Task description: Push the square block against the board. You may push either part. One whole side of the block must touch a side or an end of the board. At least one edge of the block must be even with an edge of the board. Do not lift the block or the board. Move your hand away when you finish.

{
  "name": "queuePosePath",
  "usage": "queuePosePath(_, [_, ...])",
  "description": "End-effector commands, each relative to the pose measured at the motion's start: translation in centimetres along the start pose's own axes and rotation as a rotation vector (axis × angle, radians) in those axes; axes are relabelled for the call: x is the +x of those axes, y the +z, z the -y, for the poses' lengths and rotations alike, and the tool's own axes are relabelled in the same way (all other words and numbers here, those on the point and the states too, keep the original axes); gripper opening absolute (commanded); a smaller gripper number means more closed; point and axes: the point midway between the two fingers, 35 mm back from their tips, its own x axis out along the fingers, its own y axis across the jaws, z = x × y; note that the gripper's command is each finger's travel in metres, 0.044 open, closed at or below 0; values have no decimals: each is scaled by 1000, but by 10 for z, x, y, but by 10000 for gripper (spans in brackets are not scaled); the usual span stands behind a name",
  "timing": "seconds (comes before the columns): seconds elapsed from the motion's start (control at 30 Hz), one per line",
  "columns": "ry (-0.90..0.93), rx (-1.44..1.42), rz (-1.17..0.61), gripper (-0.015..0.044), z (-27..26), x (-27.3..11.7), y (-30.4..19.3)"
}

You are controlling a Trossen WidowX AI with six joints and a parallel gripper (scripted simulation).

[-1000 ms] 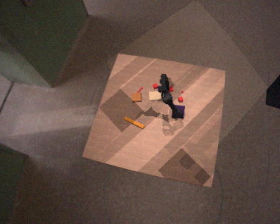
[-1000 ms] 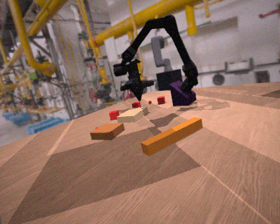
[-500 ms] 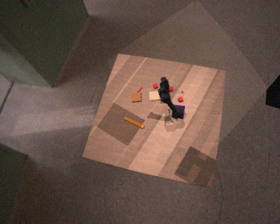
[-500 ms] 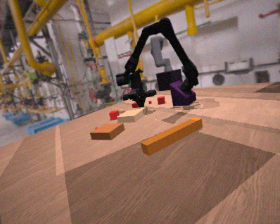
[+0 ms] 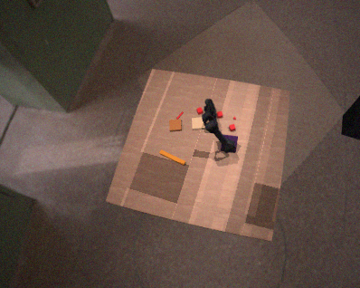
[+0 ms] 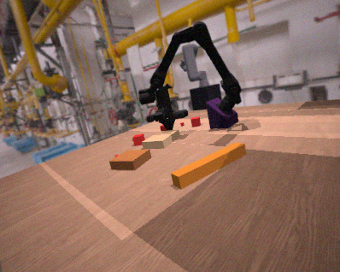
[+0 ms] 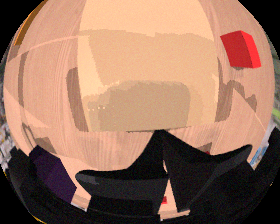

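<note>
An orange-brown square block (image 5: 175,125) (image 6: 131,159) lies flat on the wooden table. A thin cream board (image 5: 196,123) (image 6: 156,140) (image 7: 146,60) lies flat beside it, with a strip of table between them. The arm hides part of the board in the top view, so its full outline does not show there. My gripper (image 6: 170,128) (image 7: 159,133) is shut and empty. It points down, with its tip low at the board's edge on the end away from the square block. I cannot tell whether the tip touches the board.
An orange bar (image 5: 173,158) (image 6: 208,164) lies nearer the exterior camera. Red cubes (image 5: 199,110) (image 5: 220,114) (image 5: 232,128) stand around the board, one (image 7: 239,49) close to it. A thin red stick (image 5: 180,115) lies near the square block. The arm stands on a purple base (image 5: 232,139) (image 6: 215,117).
</note>
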Motion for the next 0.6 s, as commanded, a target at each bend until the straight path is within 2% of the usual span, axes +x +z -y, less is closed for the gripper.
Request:
queuePosePath(0.0, [1, 6, 3, 0, 1, 0, 4])
queuePosePath(0.57, [-3, 6, 3, 0, 5, -2, 20])
